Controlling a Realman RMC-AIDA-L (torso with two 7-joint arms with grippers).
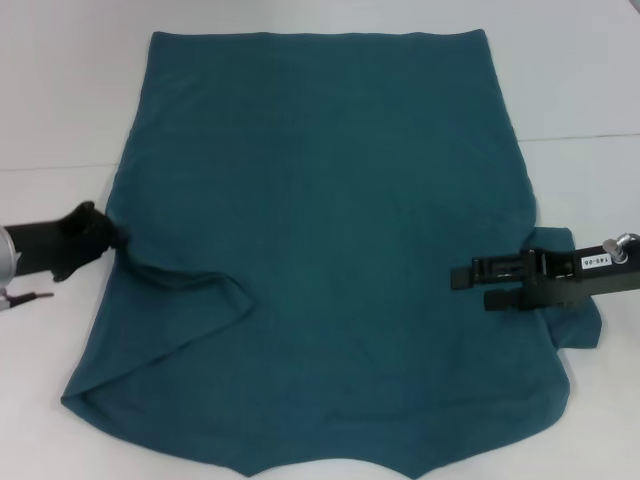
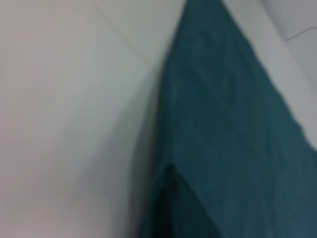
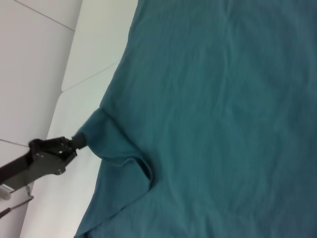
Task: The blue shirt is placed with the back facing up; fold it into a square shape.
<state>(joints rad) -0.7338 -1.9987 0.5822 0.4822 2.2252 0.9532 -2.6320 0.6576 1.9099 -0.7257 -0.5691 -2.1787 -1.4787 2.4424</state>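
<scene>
The blue shirt [image 1: 330, 250] lies spread flat on the white table [image 1: 60, 100], plain side up, hem at the far end. My left gripper [image 1: 112, 238] is at the shirt's left edge, shut on the sleeve fabric, which bunches into a raised fold [image 1: 185, 278] running inward. From the right wrist view, the left gripper [image 3: 74, 141] pinches that same pulled-up fold [image 3: 106, 141]. My right gripper [image 1: 468, 287] hovers over the shirt's right side just inside the right sleeve [image 1: 575, 330], fingers apart and holding nothing. In the left wrist view only the shirt [image 2: 233, 134] and the table show.
White table surface surrounds the shirt on the left [image 1: 40, 380] and right [image 1: 600, 80], with a seam line [image 1: 580, 137] crossing it. A thin cable end [image 1: 30, 296] lies by the left arm.
</scene>
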